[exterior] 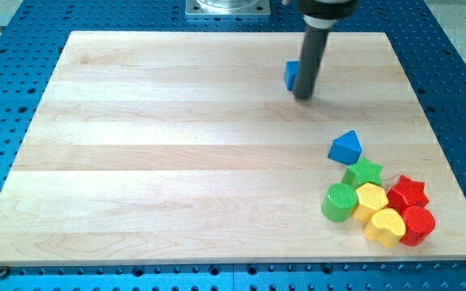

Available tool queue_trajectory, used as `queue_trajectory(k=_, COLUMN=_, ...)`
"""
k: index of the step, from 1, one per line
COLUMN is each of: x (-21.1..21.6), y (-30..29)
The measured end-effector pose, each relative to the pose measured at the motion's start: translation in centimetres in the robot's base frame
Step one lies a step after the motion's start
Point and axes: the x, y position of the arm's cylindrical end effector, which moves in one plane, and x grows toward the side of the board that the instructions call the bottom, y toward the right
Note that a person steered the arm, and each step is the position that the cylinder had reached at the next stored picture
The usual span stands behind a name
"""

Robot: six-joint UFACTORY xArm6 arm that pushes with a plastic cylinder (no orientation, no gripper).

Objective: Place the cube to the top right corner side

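Note:
A blue cube (290, 75) sits on the wooden board (176, 162) toward the view's top, right of centre, partly hidden behind my rod. My tip (303, 96) rests on the board just right of and slightly below the cube, touching or nearly touching its right side. The rod rises from there to the view's top edge.
A cluster sits at the view's bottom right: a blue triangular block (345, 147), a green star (364, 171), a green cylinder (339, 202), a yellow hexagon (371, 199), a yellow heart-like block (384, 227), a red star (408, 193), a red cylinder (417, 223). A metal mount (226, 7) is at the top.

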Motion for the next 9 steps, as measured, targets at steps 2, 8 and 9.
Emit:
queue_trajectory(k=2, x=-2.9, y=1.0)
queue_trajectory(k=8, x=-8.7, y=9.8)
queue_trajectory(k=9, x=-6.8, y=10.3)
